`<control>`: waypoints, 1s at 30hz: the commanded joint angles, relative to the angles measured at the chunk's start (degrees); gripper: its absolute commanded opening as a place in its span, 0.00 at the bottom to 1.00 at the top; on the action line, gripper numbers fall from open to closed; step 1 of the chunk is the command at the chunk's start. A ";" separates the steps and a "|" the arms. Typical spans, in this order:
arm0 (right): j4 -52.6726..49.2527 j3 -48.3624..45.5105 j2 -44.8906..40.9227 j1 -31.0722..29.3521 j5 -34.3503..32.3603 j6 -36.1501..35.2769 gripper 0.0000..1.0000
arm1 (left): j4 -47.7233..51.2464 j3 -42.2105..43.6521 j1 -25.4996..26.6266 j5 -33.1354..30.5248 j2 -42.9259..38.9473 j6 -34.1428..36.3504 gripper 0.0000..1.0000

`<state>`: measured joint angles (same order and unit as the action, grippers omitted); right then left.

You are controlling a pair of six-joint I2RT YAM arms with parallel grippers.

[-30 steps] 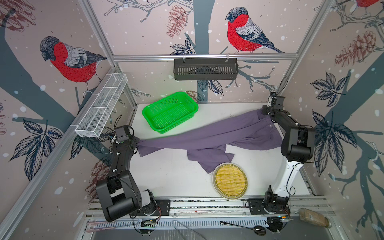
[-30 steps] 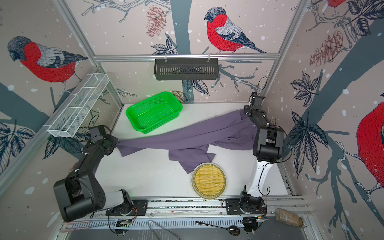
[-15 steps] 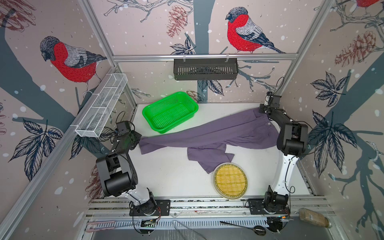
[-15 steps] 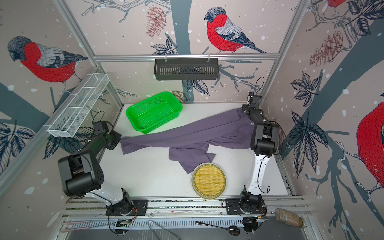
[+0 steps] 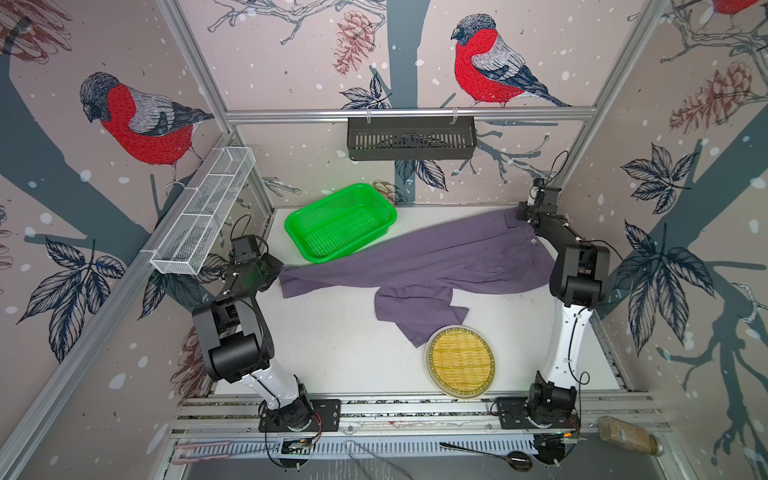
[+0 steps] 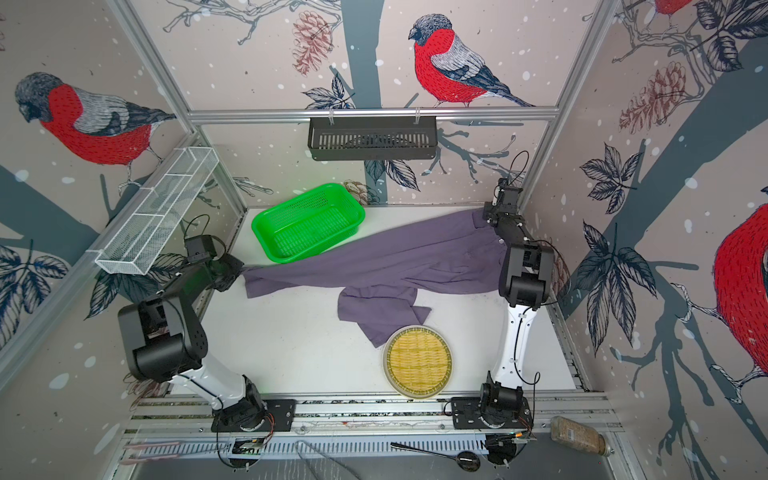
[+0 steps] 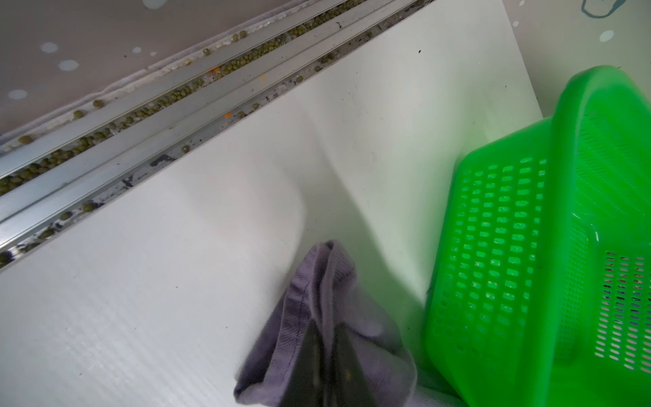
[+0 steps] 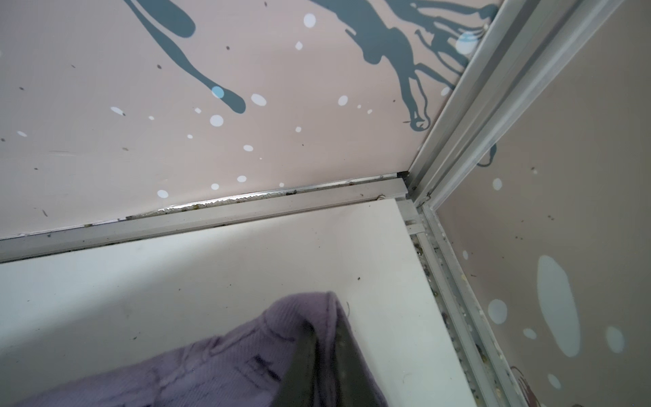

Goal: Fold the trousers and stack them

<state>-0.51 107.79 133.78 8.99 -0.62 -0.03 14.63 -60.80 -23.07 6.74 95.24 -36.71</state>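
Both claws have cloth. My left claw, the nearer one, is pinched almost closed on a hem fold of the long, plain purple-grey soft cloth trousers, just beside the bright green perforated plastic basket. My right claw, off in the far right corner of the flat white table, is likewise nearly closed, with a ridge of the waistband between its fingers.

By my judgement the task is barely begun. Nearest me, the round yellow woven bamboo tray lies bare. The end of one trouser leg lies crumpled just beside its rim, doubled back on itself. Beyond that, the other leg runs slantwise across the table from my left claw to the waist at my right, with the small waistband button facing up. No tidy fold is made and nothing is stacked. Bringing the legs together, folding them over and setting the bundle down are all left to do.

As for writing, the brownish bottle lying on its side in front of the table carries a pale label too small to read. Nothing else shows a brand or lettering.
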 commanded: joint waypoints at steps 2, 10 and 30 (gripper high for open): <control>-1.90 2.39 2.03 -0.56 -0.72 -0.14 0.29 | -0.04 -1.42 -0.09 0.87 0.31 2.09 0.36; -8.45 7.00 2.03 -0.56 -3.80 -1.14 0.51 | 4.58 -5.42 -0.06 -0.81 -2.06 5.50 0.61; -3.97 -31.41 -31.27 -1.40 14.00 4.42 0.81 | 5.32 16.96 1.53 -1.91 -17.09 4.20 0.61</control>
<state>-8.27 80.16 106.10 8.12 9.82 1.76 24.49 -44.64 -22.35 3.29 76.71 -29.78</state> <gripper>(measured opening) 0.776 0.610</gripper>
